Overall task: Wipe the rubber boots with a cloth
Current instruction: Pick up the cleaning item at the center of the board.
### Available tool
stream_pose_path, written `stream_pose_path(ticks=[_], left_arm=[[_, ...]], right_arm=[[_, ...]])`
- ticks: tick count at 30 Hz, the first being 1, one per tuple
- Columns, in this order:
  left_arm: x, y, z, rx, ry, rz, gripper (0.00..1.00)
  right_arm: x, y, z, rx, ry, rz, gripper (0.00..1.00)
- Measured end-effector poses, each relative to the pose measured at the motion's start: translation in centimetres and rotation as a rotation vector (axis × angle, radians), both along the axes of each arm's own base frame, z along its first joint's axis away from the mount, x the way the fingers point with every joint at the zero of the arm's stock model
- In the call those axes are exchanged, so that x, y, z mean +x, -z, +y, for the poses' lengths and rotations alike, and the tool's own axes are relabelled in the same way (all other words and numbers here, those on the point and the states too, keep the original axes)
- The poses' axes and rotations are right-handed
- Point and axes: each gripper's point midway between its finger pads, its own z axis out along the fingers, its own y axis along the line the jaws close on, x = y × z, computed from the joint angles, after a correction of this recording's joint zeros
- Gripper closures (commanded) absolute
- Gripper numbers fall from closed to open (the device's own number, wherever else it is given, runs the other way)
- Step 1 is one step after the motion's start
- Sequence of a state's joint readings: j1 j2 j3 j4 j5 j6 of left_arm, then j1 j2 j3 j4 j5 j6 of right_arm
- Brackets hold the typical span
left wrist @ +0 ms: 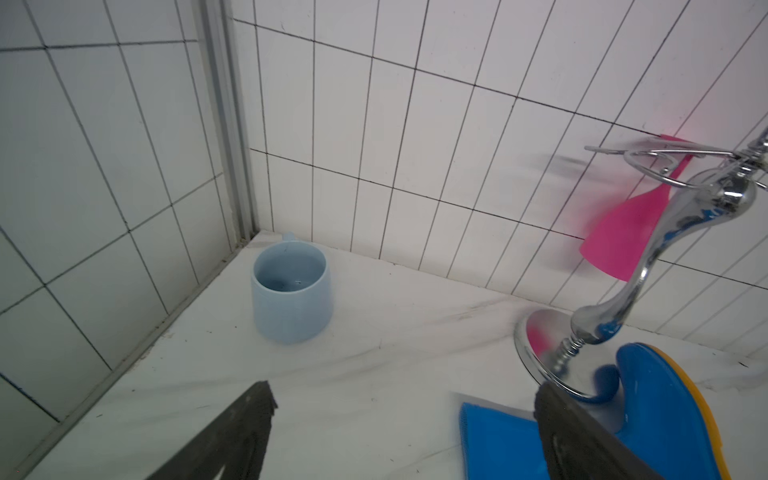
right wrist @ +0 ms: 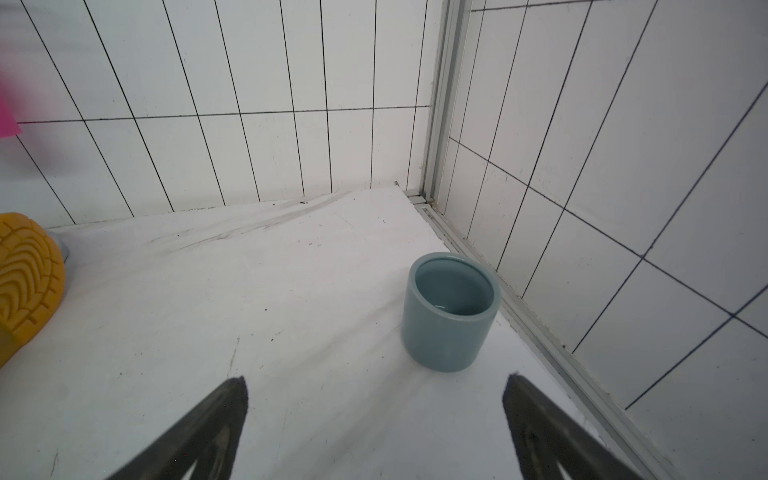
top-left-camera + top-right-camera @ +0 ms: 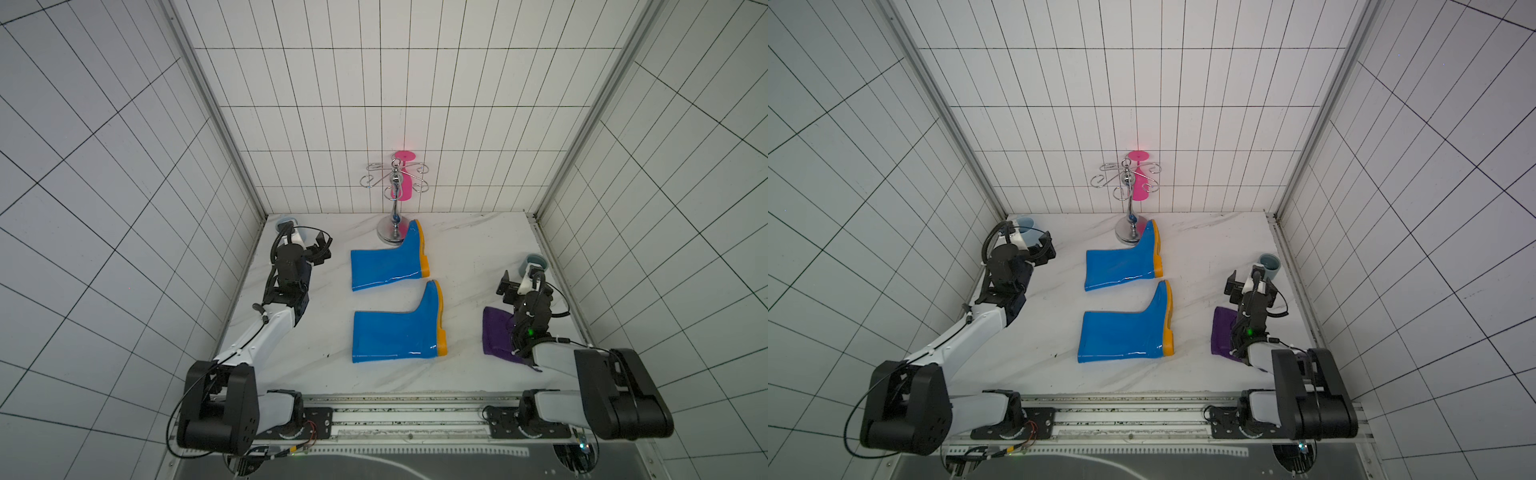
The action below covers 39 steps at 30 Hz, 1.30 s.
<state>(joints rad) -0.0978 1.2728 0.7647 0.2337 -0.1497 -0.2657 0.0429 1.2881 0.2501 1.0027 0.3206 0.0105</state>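
Rubber boots lie on their sides at mid-frame in both top views, on a white marbled tabletop walled on three sides by white tiles. The purple cloth lies right of centre, partly under the right arm. Left gripper and right gripper both gape wide, holding nothing.

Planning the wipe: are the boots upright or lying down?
Lying down. The far boot and near boot both show full side profiles flat on the table.
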Motion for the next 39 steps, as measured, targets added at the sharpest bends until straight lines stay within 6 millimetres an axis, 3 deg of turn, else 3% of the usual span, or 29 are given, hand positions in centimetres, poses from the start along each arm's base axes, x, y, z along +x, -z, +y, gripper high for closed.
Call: stream_pose_path(ticks=[4, 8, 13, 20, 25, 33, 39], left_arm=[[-1.5, 3.7, -1.5, -0.097, 0.066, 0.180, 0.03], [-4.2, 6.9, -2.3, -0.161, 0.087, 0.361, 0.03], [-7.4, 8.3, -2.8, -0.221, 0.100, 0.467, 0.03], [-11.3, 11.1, -3.6, -0.301, 0.124, 0.557, 0.07], [-12.6, 11.3, -4.7, -0.326, 0.167, 0.586, 0.08], [-16.1, 12.5, -10.0, -0.297, 0.321, 0.679, 0.30], [-19.2, 15.8, -10.5, -0.313, 0.317, 0.772, 0.45]], right_arm=[[0.1, -2.4, 0.8, 0.011, -0.003, -0.012, 0.03], [1.0, -4.6, 2.5, 0.054, -0.030, 0.019, 0.03], [0.8, -5.9, 4.5, 0.101, -0.067, 0.094, 0.01], [-1.4, -3.0, 5.1, 0.180, -0.063, 0.325, 0.01], [-3.8, -0.4, 5.3, 0.223, -0.051, 0.511, 0.01], [-6.4, 1.8, 5.9, 0.291, -0.057, 0.647, 0.09], [-6.8, 2.2, 6.8, 0.337, -0.095, 0.673, 0.10]])
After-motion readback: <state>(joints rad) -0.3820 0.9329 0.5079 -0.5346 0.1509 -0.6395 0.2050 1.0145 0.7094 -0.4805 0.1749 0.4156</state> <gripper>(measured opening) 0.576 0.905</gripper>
